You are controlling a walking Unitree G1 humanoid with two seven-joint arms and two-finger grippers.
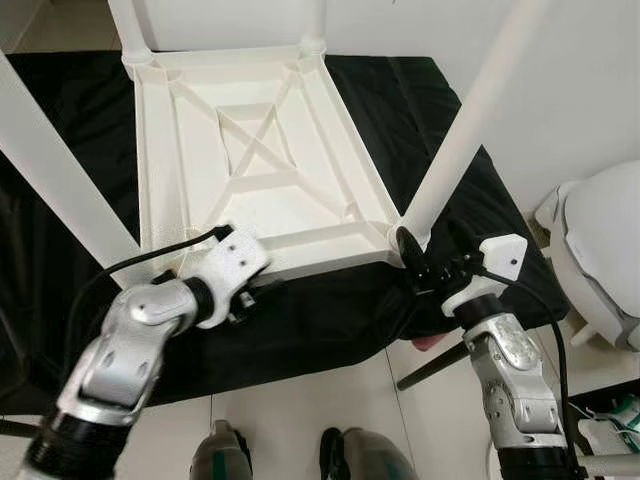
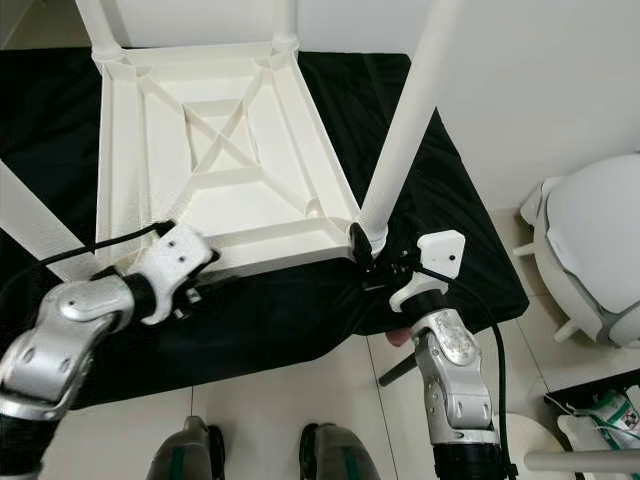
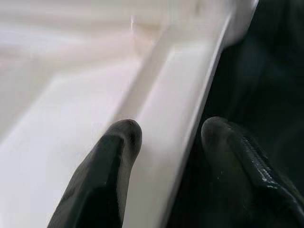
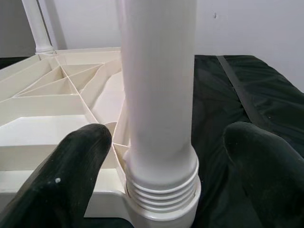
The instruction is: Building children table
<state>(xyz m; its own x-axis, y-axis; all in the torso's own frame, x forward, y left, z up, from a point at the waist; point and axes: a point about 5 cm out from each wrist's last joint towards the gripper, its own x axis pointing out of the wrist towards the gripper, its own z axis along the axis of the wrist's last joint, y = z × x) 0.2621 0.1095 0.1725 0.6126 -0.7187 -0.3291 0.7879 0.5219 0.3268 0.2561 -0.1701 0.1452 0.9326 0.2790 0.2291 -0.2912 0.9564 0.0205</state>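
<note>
Left gripper (image 3: 166, 142): jaws part-open astride the near rim of the upturned white plastic ribbed tabletop (image 1: 255, 150), one finger inside the rim, one outside; contact cannot be told. Right gripper (image 4: 159, 156): jaws wide, either side of the white round threaded leg (image 4: 159, 95) standing in its corner socket, not touching. Tabletop lies on black cloth (image 1: 400, 110), other legs beyond.

one upturned white tabletop (image 1: 250, 150), four white legs (image 1: 480, 110), one black cloth (image 1: 330, 310), two grippers (image 1: 420, 262)

A black cloth (image 1: 330, 310) covers a low table before me, with a white rounded chair (image 1: 600, 250) at my right.
</note>
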